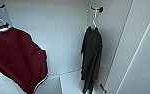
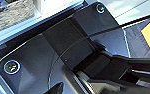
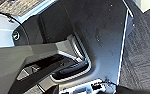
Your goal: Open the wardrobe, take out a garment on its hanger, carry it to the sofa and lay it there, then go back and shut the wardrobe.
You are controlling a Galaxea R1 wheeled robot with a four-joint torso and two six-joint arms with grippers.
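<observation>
The wardrobe [image 1: 66, 37] is seen open, its white interior exposed. The garment [image 1: 91, 60] is hung right of centre on the hanger [image 1: 94, 18]. A maroon jacket [image 1: 18, 60] is seen at lower left. The right claw is open; whether the left claw is open or closed cannot be told.

No text, label, brand, number or sign can be read in any of the views.
</observation>
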